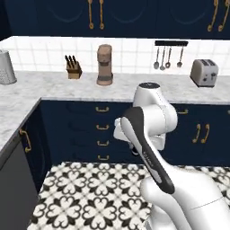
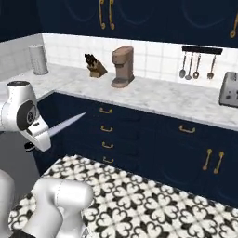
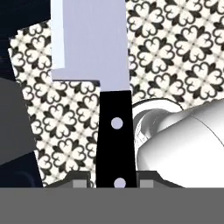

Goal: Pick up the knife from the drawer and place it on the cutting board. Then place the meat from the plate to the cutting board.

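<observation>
My gripper [image 3: 113, 183] is shut on the knife [image 3: 113, 131], holding the low end of its black riveted handle. In the hand view the wide silver blade runs up from the handle over the patterned floor. The pointed blade [image 2: 66, 124] juts to the right from behind my arm in the right base view, held in the air in front of the cabinets. A column of navy drawers [image 1: 102, 117] with brass bail handles stands shut under the counter. The cutting board, the meat and the plate are out of view.
On the marble counter [image 1: 67, 87] stand a knife block [image 1: 73, 67], a coffee machine [image 1: 104, 65], a toaster [image 1: 204, 72] and a grey canister [image 1: 6, 67]. Utensils [image 1: 167, 56] hang on the tiled wall. Black-and-white tiles [image 1: 90, 197] cover the floor.
</observation>
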Robot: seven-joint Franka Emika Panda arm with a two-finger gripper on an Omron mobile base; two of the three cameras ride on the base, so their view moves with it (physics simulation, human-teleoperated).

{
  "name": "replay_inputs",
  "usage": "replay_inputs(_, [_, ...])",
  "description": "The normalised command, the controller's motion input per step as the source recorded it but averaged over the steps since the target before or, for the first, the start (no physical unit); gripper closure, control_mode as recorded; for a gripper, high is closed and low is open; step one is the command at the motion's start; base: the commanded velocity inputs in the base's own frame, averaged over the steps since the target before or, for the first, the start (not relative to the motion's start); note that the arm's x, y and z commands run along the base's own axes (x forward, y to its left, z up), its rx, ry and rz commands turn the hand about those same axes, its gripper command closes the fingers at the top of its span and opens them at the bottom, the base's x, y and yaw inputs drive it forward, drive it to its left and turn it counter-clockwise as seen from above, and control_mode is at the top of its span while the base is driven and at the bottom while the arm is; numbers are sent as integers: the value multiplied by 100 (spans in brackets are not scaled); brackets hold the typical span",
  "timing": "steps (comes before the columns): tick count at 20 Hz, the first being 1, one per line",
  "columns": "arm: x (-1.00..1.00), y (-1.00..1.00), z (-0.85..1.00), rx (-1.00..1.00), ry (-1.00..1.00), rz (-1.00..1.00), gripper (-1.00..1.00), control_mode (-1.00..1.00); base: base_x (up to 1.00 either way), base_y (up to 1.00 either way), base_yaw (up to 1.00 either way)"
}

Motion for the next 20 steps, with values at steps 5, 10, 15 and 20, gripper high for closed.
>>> replay_inputs(5, [0, 0, 0, 0, 0, 0, 100, 100, 82, 0, 86])
replay_inputs(10, [0, 0, 0, 0, 0, 0, 100, 100, 100, 0, 79])
replay_inputs(15, [0, 0, 0, 0, 0, 0, 100, 100, 100, 0, 78])
replay_inputs(20, [0, 0, 0, 0, 0, 0, 100, 100, 90, -5, 61])
